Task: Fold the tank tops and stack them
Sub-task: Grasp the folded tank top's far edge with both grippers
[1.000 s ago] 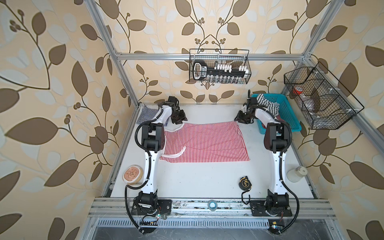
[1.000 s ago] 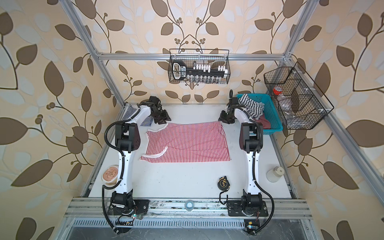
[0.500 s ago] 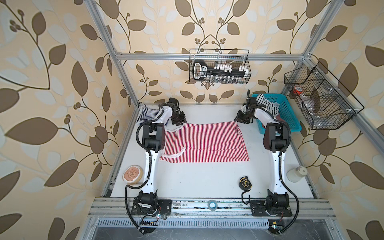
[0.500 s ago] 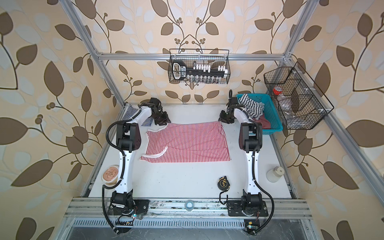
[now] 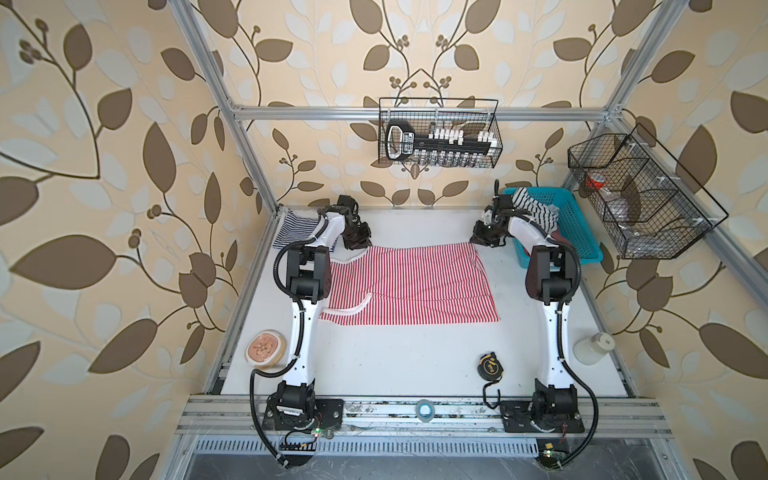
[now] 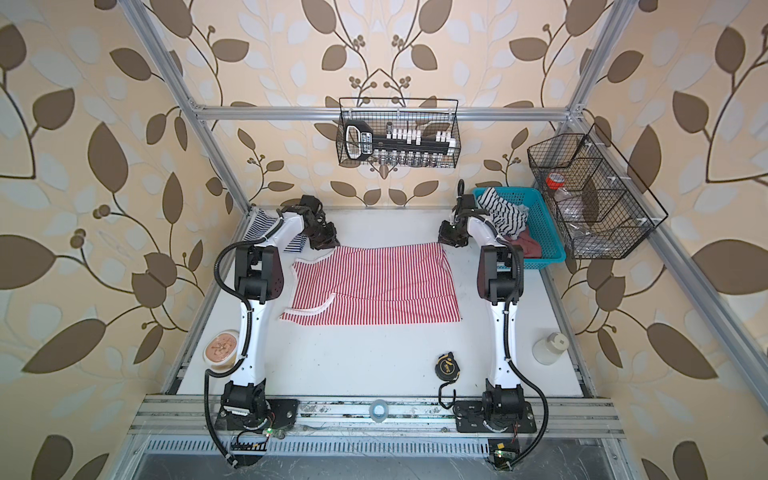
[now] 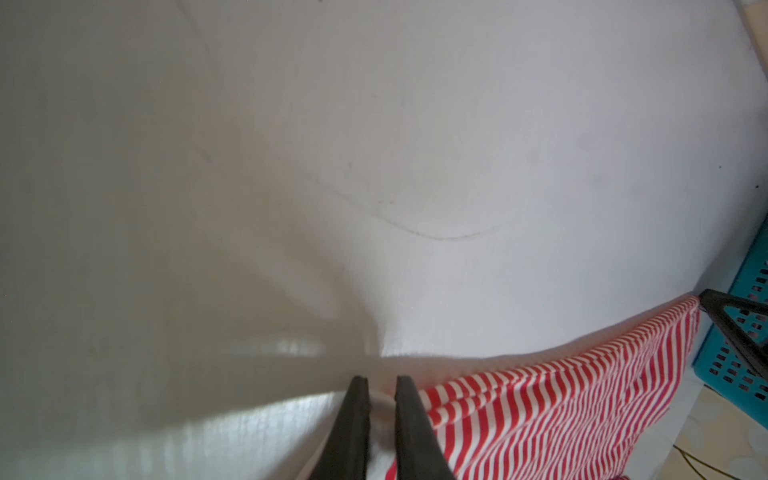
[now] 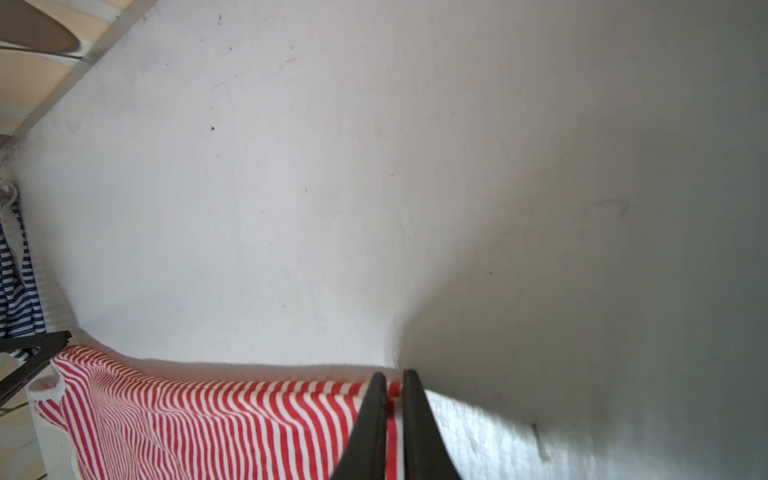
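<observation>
The red-and-white tank top (image 5: 415, 282) (image 6: 374, 282) lies spread flat on the white table. My left gripper (image 5: 357, 242) (image 7: 381, 380) is down at its far left corner, shut on the white-trimmed strap (image 7: 384, 401). My right gripper (image 5: 482, 239) (image 8: 390, 374) is at the far right corner, shut on the striped hem (image 8: 392, 399). In both wrist views the red-and-white tank top (image 7: 582, 395) (image 8: 208, 415) lies on the table between the two grips. The navy-and-white tank top (image 5: 293, 228) (image 6: 257, 224) (image 8: 16, 291) lies at the table's far left corner, partly hidden by the left arm.
A teal basket (image 5: 582, 237) holding a black-and-white striped cloth (image 5: 536, 210) stands right of my right gripper. A tape measure (image 5: 490, 365), a round tin (image 5: 266, 347) and a white jar (image 5: 594, 348) sit near the front. Wire baskets (image 5: 438, 137) (image 5: 640, 199) hang on the frame.
Both grippers have closed on the far corners of the red-and-white tank top. The arms have hardly moved and the cloth lies as before.
</observation>
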You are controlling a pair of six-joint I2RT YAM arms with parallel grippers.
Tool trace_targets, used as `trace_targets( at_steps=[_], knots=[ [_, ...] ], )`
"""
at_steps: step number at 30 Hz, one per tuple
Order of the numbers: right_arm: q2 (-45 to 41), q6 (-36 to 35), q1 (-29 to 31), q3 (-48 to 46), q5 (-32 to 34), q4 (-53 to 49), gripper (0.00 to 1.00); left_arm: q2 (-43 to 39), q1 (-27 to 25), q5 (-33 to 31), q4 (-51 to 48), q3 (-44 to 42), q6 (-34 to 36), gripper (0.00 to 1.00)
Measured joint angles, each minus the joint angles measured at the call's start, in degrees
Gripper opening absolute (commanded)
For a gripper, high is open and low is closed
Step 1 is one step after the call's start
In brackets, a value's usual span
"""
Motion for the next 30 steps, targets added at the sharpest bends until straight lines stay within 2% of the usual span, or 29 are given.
trace_targets(
  at_steps=[4, 6, 16, 23, 30],
  knots=[
    [0.09, 0.11, 0.0, 0.0, -0.17, 0.0, 0.0, 0.0, 0.0, 0.0, 0.0, 0.02, -0.04, 0.04],
    [0.09, 0.22, -0.04, 0.02, -0.26, 0.04, 0.0, 0.0, 0.0, 0.04, 0.0, 0.04, -0.13, 0.0],
    [-0.74, 0.24, -0.35, -2.6, -1.4, 2.58, 0.0, 0.0, 0.0, 0.04, 0.02, 0.04, 0.02, 0.0],
    [-6.73, 0.31, -0.55, -9.86, -2.91, 5.77, 0.0, -0.04, 0.0, 0.04, 0.13, 0.04, 0.02, 0.0],
    [-12.63, 0.42, -0.63, -12.74, -3.67, 8.39, 0.0, -1.73, 0.0, 0.09, 0.22, -1.22, 0.07, 0.0]
  ],
)
